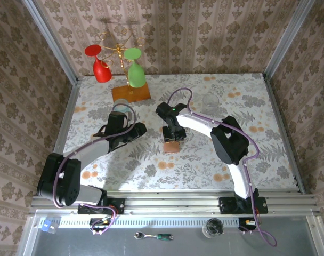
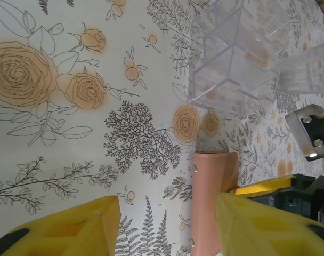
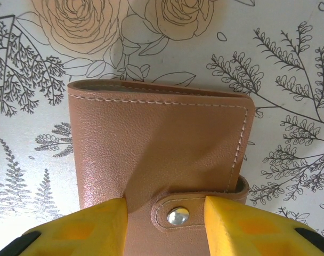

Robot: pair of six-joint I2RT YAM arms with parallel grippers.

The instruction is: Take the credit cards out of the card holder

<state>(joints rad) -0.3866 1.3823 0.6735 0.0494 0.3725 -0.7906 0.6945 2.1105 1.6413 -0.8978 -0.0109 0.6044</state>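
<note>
Right gripper [image 3: 164, 213] part-open, fingers straddling the snap tab [image 3: 178, 216] of the closed card holder [image 3: 162, 138], which lies flat just ahead. Left gripper [image 2: 167, 226] part-open and empty, holder's edge beside one finger. Risk: if the snap resists a tug, the unpinned holder lifts or slides.

robot lab cell: wallpapered walls [image 1: 178, 37], aluminium rail [image 1: 172, 204], floral tabletop [image 1: 151, 165].

Beyond the left gripper [image 1: 142, 128] and the right gripper [image 1: 172, 140] rises a back wall [image 1: 204, 32] of beige damask-striped wallpaper, matching side walls [image 1: 13, 80] flanking them behind aluminium posts [image 1: 50, 45], around an evenly lit table [image 1: 247, 106] of pale floral print.
</note>
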